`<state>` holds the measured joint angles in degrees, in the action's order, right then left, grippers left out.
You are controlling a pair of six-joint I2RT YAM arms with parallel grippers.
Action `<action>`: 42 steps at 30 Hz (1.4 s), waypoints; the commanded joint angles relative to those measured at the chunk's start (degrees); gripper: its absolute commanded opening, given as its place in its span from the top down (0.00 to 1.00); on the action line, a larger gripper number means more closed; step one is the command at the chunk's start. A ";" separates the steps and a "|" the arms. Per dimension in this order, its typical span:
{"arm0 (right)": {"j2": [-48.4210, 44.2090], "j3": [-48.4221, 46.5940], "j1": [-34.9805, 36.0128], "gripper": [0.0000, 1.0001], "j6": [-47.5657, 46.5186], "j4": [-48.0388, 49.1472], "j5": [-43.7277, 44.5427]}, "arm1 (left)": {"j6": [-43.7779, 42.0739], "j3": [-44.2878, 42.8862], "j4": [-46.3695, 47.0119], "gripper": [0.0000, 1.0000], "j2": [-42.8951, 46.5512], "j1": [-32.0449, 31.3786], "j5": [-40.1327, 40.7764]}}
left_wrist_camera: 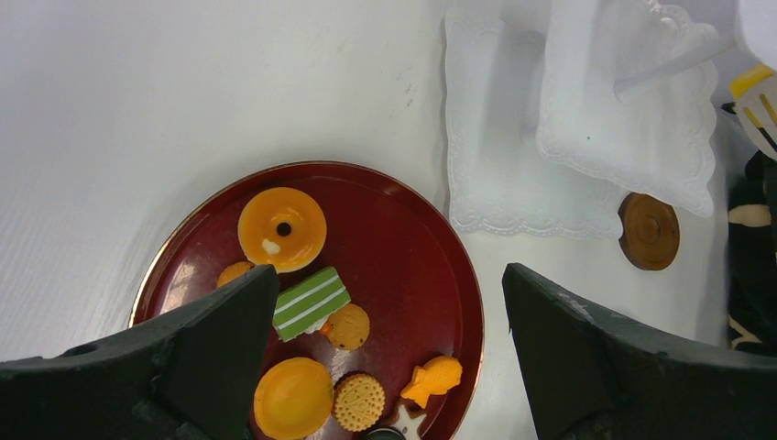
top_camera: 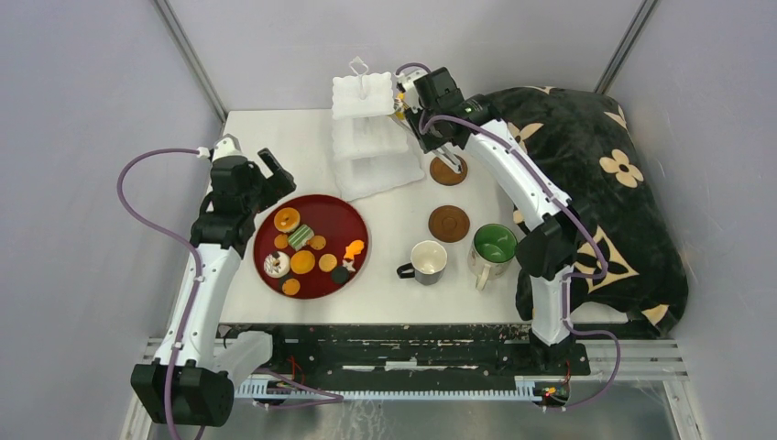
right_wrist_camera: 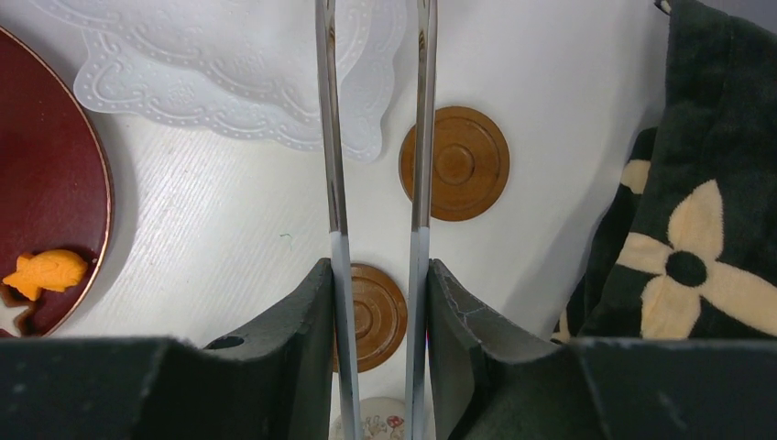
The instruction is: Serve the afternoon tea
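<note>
Toy sweets lie on the dark red tray (top_camera: 353, 220): an orange disc (left_wrist_camera: 281, 228), a green striped cake (left_wrist_camera: 311, 302), an orange fish (left_wrist_camera: 433, 379) and part of a star cookie (left_wrist_camera: 400, 423). My left gripper (left_wrist_camera: 389, 275) is open and empty above the tray's left part. The white three-tier stand (top_camera: 366, 128) is at the back and looks bare. My right gripper (right_wrist_camera: 378, 275) is shut on the metal tongs (right_wrist_camera: 332, 183), high up beside the stand's right side. Two brown coasters (top_camera: 449, 224) (top_camera: 448, 170) are bare. A white mug (top_camera: 428, 260) and a green-lined mug (top_camera: 493, 247) stand at the front.
A dark blanket with cream flowers (top_camera: 596, 174) is heaped along the table's right edge, close to the right arm. The tongs' arms cross the right wrist view over the stand's bottom tier (right_wrist_camera: 229, 82). Grey walls close in the table on three sides.
</note>
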<state>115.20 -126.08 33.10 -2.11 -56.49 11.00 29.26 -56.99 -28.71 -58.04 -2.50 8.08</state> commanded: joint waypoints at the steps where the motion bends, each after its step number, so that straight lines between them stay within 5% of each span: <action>1: 1.66 -4.72 -0.10 0.99 1.09 4.26 -1.00 | -1.24 -0.76 3.13 0.01 2.22 -0.04 -1.77; 30: 7.71 -4.34 -0.52 0.85 3.44 11.17 -4.38 | -3.59 -2.58 0.48 0.01 0.21 0.57 2.39; 38: 6.81 -2.32 -0.58 0.77 3.49 11.43 -6.74 | -3.18 -1.81 0.16 0.01 1.33 0.57 2.71; 42: 5.97 -0.71 -0.57 0.65 3.86 12.34 -6.88 | -3.06 -1.76 0.13 0.01 1.65 0.56 2.33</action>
<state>124.36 -127.35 32.84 0.89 -48.34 5.32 28.18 -57.06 -29.80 -57.91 -2.33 10.11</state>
